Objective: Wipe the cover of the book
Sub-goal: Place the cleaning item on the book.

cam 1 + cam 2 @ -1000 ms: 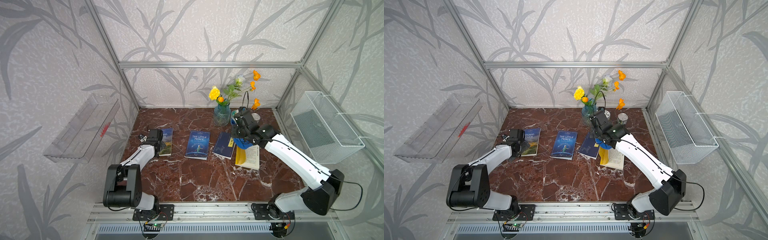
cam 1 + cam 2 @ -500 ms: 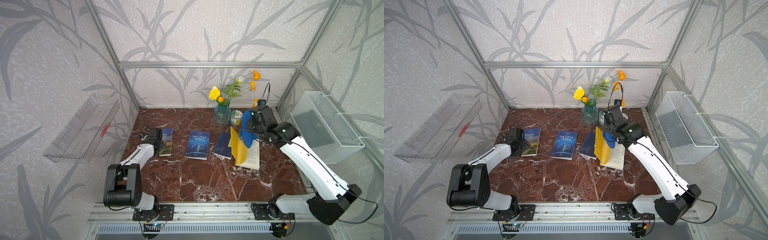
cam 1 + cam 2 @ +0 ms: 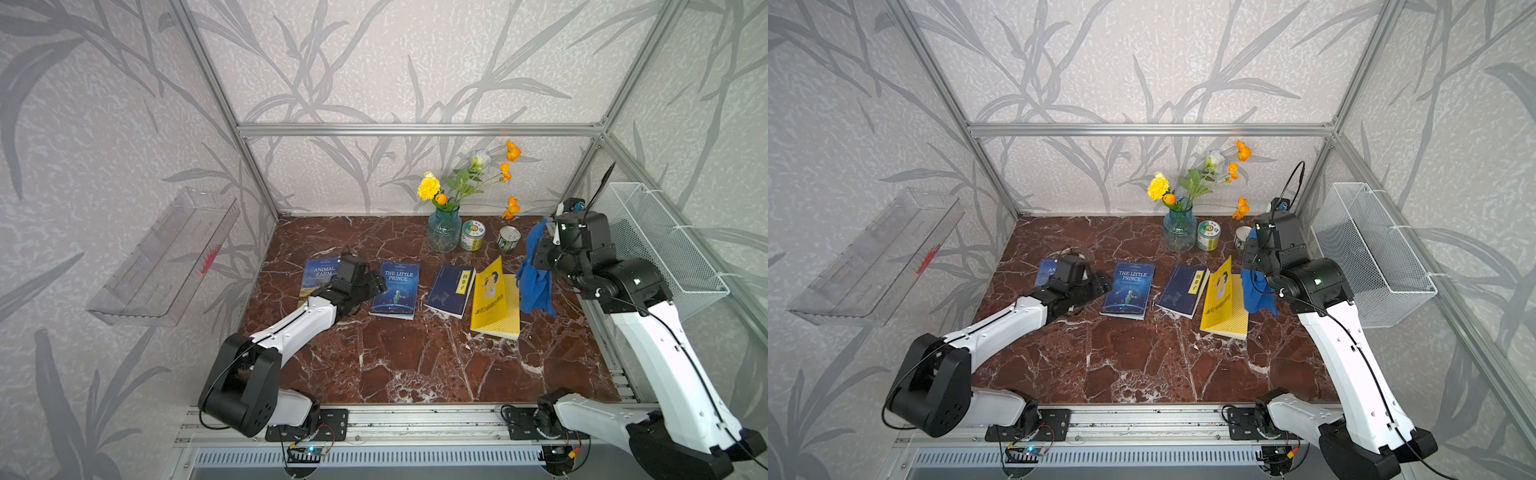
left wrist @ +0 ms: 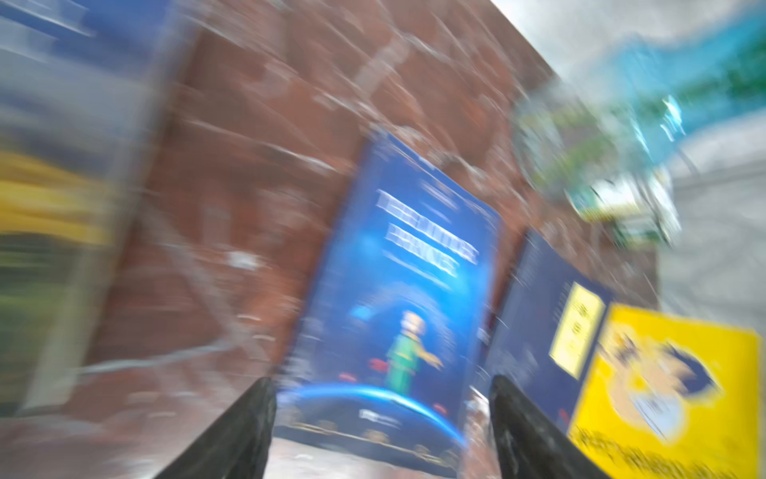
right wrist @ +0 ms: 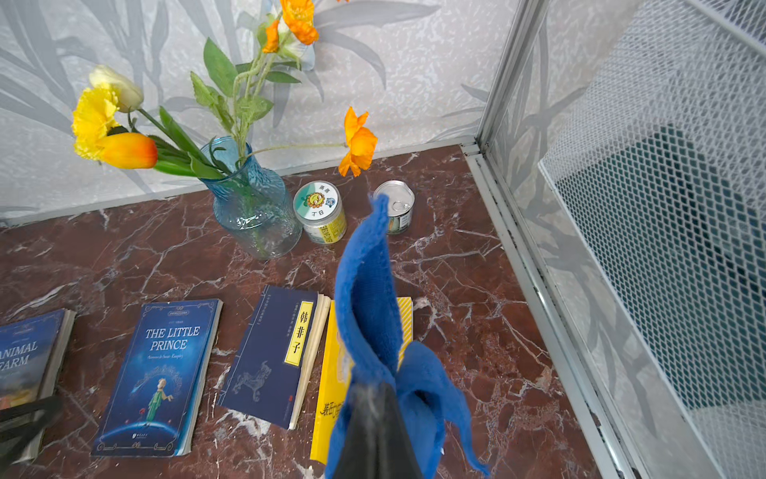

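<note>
Yellow book [image 3: 492, 299], cartoon-face cover half upright

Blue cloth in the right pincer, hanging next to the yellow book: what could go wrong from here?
The front cover of the yellow book stands tilted up, so a wipe with the blue cloth could crease it or push the book. The cloth dangles loose from the shut right pincer, near a can and the glass vase; a swing might tip one.
</note>
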You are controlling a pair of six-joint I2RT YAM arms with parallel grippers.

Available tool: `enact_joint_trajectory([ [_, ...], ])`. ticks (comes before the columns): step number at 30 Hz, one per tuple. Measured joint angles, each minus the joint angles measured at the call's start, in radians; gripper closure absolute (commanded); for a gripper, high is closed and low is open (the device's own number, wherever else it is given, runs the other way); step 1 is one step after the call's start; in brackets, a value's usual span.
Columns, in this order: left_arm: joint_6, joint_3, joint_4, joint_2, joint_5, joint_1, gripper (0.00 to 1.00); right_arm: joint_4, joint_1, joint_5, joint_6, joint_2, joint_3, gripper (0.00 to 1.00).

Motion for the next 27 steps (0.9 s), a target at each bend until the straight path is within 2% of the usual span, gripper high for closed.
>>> enact_joint_trajectory([
  [3,-0.018,0.091,0.055,0.122,0.017,-0.132,0.2,-0.008,-0.071,-0.048,0.001,-0.023,-0.037,1.0],
  [9,-0.006,0.344,0.089,0.37,0.055,-0.312,0.24,-0.016,-0.239,-0.182,0.004,-0.089,-0.137,1.0],
  [16,0.06,0.605,0.02,0.575,0.097,-0.417,0.25,0.001,-0.256,-0.321,0.007,-0.087,-0.229,1.0],
  [22,0.096,0.713,-0.037,0.689,0.114,-0.459,0.31,0.087,-0.271,-0.355,0.029,-0.053,-0.423,0.98],
  [23,0.101,0.724,-0.052,0.704,0.114,-0.462,0.32,0.104,-0.279,-0.354,0.033,-0.036,-0.466,0.95],
  [25,0.114,0.741,-0.088,0.728,0.113,-0.467,0.33,0.134,-0.289,-0.352,0.043,-0.006,-0.533,0.78],
  [26,0.122,0.746,-0.104,0.735,0.109,-0.468,0.34,0.151,-0.293,-0.35,0.044,0.014,-0.566,0.69],
  [27,0.129,0.749,-0.118,0.74,0.105,-0.469,0.34,0.164,-0.294,-0.343,0.049,0.036,-0.592,0.54],
])
